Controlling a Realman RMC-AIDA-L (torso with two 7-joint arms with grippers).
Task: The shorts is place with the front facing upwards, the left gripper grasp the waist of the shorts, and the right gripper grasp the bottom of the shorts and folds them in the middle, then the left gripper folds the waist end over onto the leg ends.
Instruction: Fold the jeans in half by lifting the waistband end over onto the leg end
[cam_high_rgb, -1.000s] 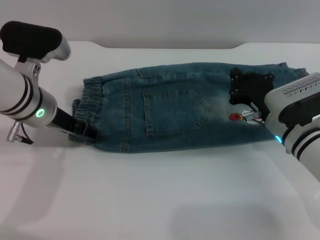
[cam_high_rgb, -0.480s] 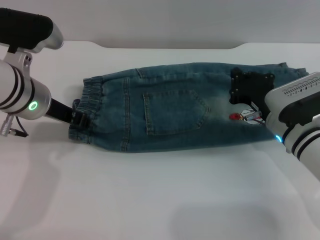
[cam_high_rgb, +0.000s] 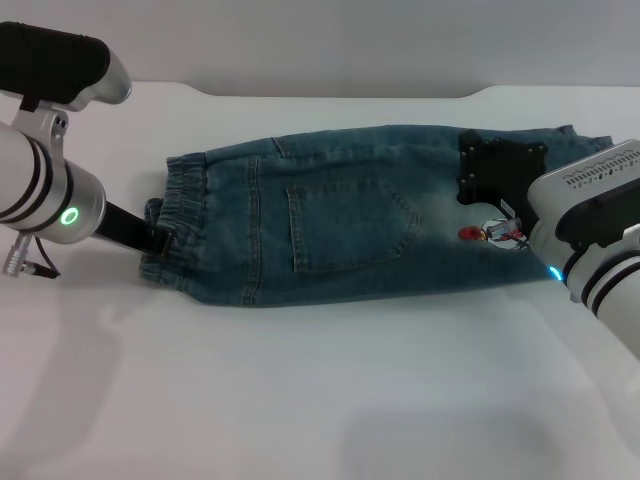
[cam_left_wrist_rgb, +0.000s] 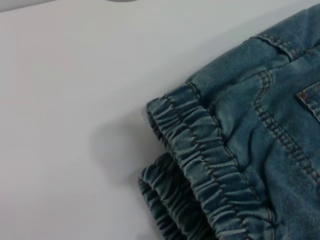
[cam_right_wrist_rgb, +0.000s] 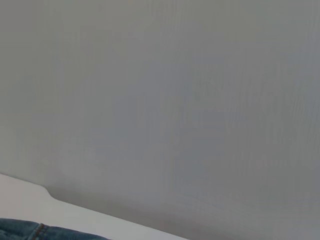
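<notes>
The blue denim shorts (cam_high_rgb: 350, 235) lie lengthwise on the white table, folded along the middle, a back pocket facing up. The elastic waist (cam_high_rgb: 172, 225) is at the left and the leg ends (cam_high_rgb: 560, 150) at the right. My left gripper (cam_high_rgb: 158, 241) is low at the near corner of the waist, touching the gathered band. The left wrist view shows that waist (cam_left_wrist_rgb: 200, 165) in two stacked layers. My right gripper (cam_high_rgb: 497, 175) hovers over the leg end of the shorts, hiding part of the cloth. The right wrist view catches only a thin strip of denim (cam_right_wrist_rgb: 35, 232).
The white table (cam_high_rgb: 320, 390) stretches wide in front of the shorts and to the left of the waist. Its back edge (cam_high_rgb: 340, 97) meets a grey wall. A small red and white print (cam_high_rgb: 485, 233) shows on the denim near the right arm.
My left gripper has closed most of the way at the waist, and the left arm has barely shifted. The right arm has barely moved.
</notes>
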